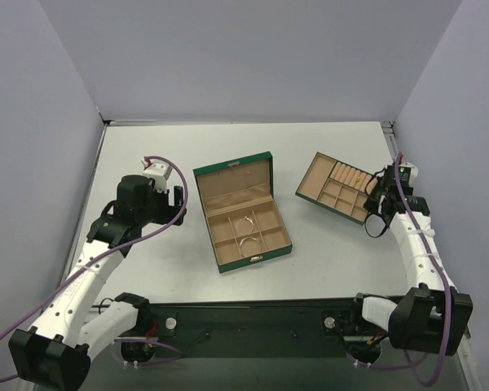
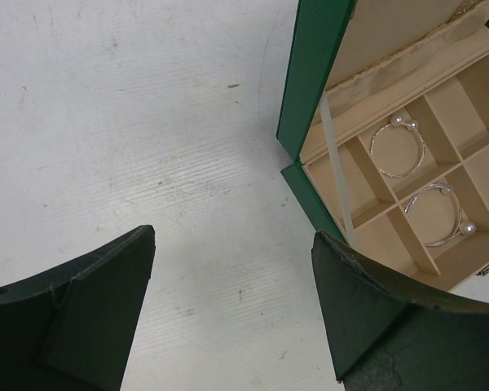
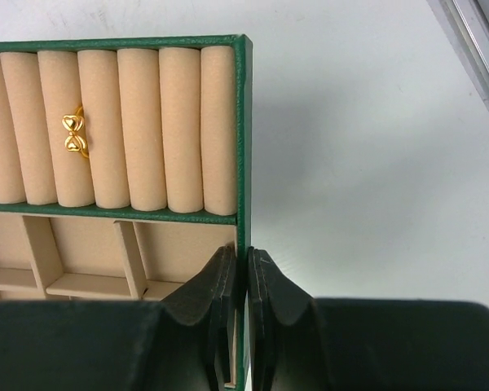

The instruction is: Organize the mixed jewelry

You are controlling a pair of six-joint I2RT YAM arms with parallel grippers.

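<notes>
White table (image 1: 147, 155) carries a green box (image 2: 310, 73); two thin silvery bangles (image 2: 397, 122) with pearl ends lie in its middle compartments. Right of the box, a gold ring (image 3: 73, 134) with a heart bow sits between the rolls of the tray (image 3: 243, 122), and my right tool (image 3: 246, 277) is clamped on the tray's wall. My left tool (image 2: 232, 309) stands apart left of the box.

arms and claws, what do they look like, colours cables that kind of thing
Both the left arm and right arm have white links, black joint housings and a purple cable looping alongside. The left claw and right claw have dark, blocky wedge-shaped fingers.
</notes>
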